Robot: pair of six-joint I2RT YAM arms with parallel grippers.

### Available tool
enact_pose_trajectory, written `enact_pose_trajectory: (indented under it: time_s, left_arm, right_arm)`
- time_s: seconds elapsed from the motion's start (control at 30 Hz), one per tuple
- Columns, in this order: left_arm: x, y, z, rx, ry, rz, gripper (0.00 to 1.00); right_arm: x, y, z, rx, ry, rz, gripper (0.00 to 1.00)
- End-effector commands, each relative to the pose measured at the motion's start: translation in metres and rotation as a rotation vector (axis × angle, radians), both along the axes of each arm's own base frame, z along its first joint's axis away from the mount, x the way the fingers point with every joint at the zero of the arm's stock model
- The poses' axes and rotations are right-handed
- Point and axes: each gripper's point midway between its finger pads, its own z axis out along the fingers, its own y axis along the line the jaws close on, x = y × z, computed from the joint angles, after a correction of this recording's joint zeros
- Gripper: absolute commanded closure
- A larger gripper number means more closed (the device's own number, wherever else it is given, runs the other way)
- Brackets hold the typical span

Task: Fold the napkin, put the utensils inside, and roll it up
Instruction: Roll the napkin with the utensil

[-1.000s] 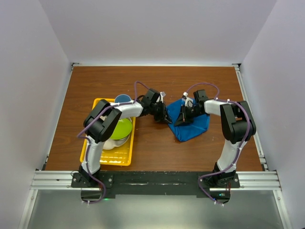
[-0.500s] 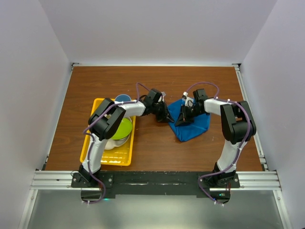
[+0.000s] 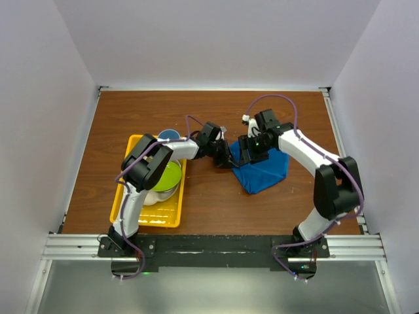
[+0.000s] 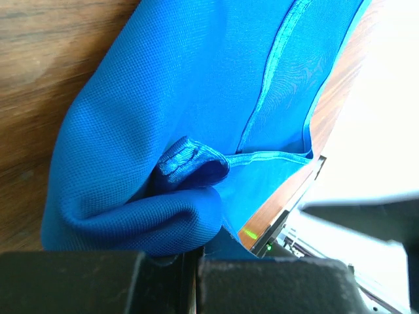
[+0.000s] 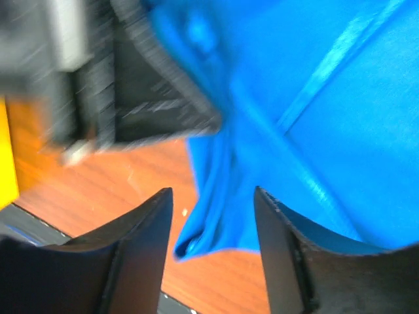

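The bright blue napkin lies bunched on the wooden table right of centre. My left gripper sits low at its left corner. In the left wrist view the black jaws are pressed together, with a fold of the napkin pinched between them. My right gripper hovers just above the napkin's upper left part. In the right wrist view its fingers stand apart, the right gripper holds nothing, and a hanging fold of the napkin lies below it. The utensils are out of view.
A yellow tray stands at the left, holding a green bowl. A small blue cup sits at the tray's far end. White walls close in the table on three sides. The two grippers are very close together.
My right gripper has opened, let go of the napkin and lifted away toward the back, elbow raised. The left gripper stays shut on the napkin's corner, almost unmoved.
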Motion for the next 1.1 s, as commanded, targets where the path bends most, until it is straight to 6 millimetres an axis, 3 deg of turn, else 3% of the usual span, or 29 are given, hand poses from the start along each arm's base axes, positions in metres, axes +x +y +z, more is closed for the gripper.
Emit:
enact_pose_trajectory:
  time_s: [0.0, 0.03, 0.2, 0.43, 0.53, 0.7, 0.77, 0.83, 1.07]
  left_arm:
    - [-0.033, 0.058, -0.088, 0.286, 0.169, 0.043, 1.0]
    - [-0.033, 0.058, -0.088, 0.284, 0.169, 0.044, 1.0]
    - [-0.034, 0.058, -0.087, 0.275, 0.178, 0.04, 1.0]
    - [-0.035, 0.06, -0.089, 0.278, 0.19, 0.039, 1.0]
    - [-0.034, 0.06, -0.089, 0.273, 0.193, 0.041, 1.0]
    - [-0.032, 0.062, -0.091, 0.275, 0.195, 0.043, 1.0]
    - [-0.032, 0.062, -0.091, 0.271, 0.197, 0.045, 1.0]
    - [-0.031, 0.061, -0.091, 0.268, 0.195, 0.043, 1.0]
    - [-0.027, 0.064, -0.092, 0.268, 0.198, 0.052, 1.0]
  right_arm:
    - [-0.039, -0.008, 0.01, -0.157, -0.043, 0.056, 0.39]
    - [-0.044, -0.007, 0.015, -0.166, -0.068, 0.059, 0.38]
    - [-0.069, -0.007, -0.001, -0.315, -0.069, 0.075, 0.31]
    - [-0.078, 0.005, -0.016, -0.401, -0.054, 0.105, 0.3]
    - [-0.08, -0.003, -0.025, -0.456, -0.027, 0.095, 0.32]
    - [-0.075, -0.019, -0.019, -0.532, -0.052, 0.063, 0.36]
    - [-0.072, -0.021, -0.022, -0.53, -0.047, 0.056, 0.46]
    - [-0.069, -0.021, -0.024, -0.508, -0.038, 0.039, 0.7]
    - [-0.062, -0.033, -0.031, -0.447, 0.017, -0.006, 0.9]
